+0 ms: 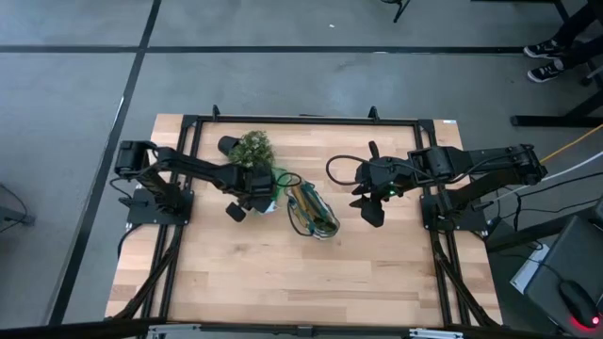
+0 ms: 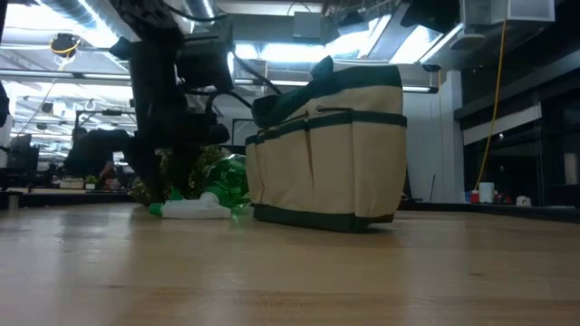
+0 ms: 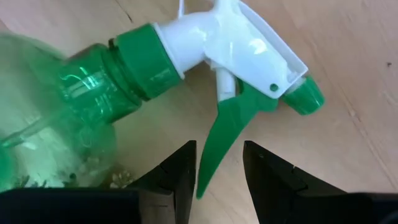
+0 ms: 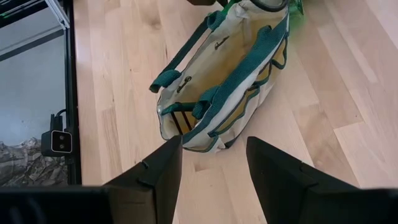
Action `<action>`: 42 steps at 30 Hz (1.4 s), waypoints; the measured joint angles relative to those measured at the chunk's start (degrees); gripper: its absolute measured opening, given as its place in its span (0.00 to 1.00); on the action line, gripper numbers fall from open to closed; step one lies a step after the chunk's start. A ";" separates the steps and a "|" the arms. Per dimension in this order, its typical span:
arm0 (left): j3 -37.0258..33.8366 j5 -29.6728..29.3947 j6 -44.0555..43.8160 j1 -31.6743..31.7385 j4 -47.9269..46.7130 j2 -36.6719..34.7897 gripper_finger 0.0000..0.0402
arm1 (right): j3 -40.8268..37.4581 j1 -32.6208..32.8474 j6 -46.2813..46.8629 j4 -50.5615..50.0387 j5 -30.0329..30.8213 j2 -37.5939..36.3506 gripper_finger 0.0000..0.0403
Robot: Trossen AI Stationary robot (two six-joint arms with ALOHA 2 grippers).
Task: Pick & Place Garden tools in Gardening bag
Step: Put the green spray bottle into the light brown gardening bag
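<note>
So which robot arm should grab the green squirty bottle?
Probably the left. The left gripper hangs open right over the spray bottle, fingers beside its trigger. The right gripper faces the gardening bag instead.

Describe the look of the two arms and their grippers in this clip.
Both arms are black, jointed and boxy, with dark cables looping along them. The left gripper and right gripper each end in two flat, dark, angular fingers. A small green light glows near the right arm's wrist. No markings are legible.

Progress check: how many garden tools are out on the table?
1: the spray bottle, lying beside the gardening bag, by the plant, before the left gripper's open jaws. Others may be hidden inside the bag.
</note>
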 joint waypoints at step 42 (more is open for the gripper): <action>15.33 -6.55 -35.43 -20.25 -7.42 -5.60 0.08 | -0.02 0.02 -0.20 -0.24 -0.02 0.02 0.45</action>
